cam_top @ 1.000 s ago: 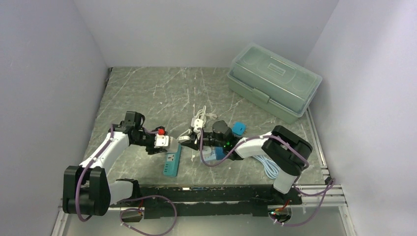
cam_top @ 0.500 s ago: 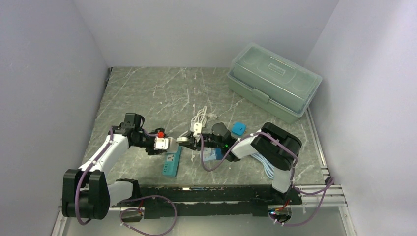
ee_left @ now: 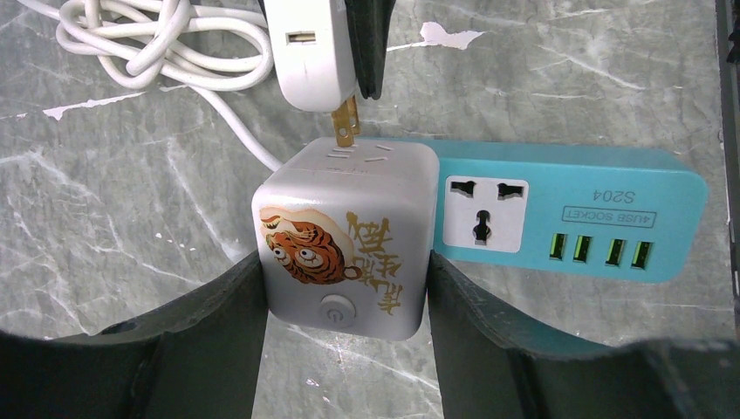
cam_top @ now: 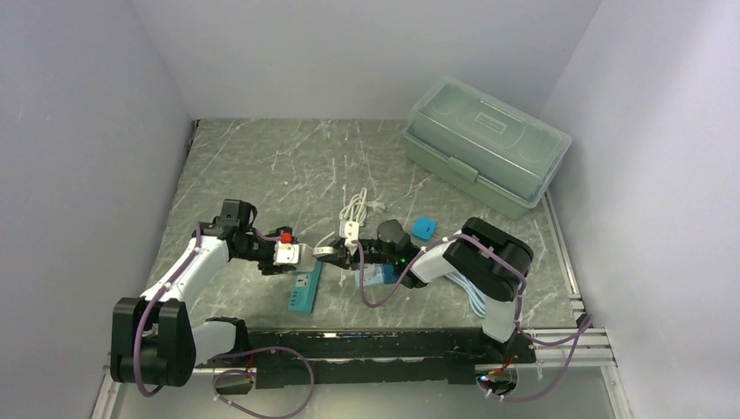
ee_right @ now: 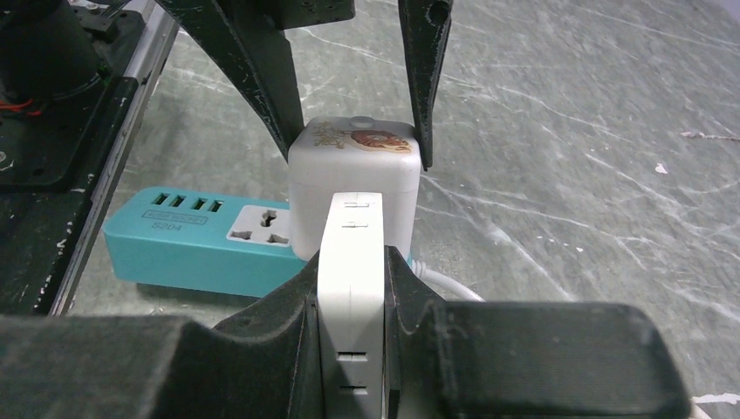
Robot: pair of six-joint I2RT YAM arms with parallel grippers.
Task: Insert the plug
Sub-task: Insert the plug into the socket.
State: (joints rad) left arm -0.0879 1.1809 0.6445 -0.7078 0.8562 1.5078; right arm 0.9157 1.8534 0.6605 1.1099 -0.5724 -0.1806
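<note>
My left gripper (cam_top: 286,255) is shut on a white cube socket (ee_left: 345,251) with a tiger picture and a round button; it also shows in the right wrist view (ee_right: 353,179). My right gripper (cam_top: 330,250) is shut on a flat white plug (ee_right: 351,297), seen in the left wrist view (ee_left: 310,48) with its brass prongs (ee_left: 346,127) touching the slots in the cube's far face. The power strip's white cable (ee_left: 153,39) coils behind the plug. The prongs are still mostly visible outside the cube.
A teal power strip (cam_top: 304,291) with several USB ports lies under and beside the cube (ee_left: 567,218). A pale green lidded box (cam_top: 484,144) stands at the back right. A small blue block (cam_top: 423,228) lies by the right arm. Walls close in on both sides.
My right gripper has barely moved, with the plug still close to the cube held by my left gripper. The left arm has barely moved.
</note>
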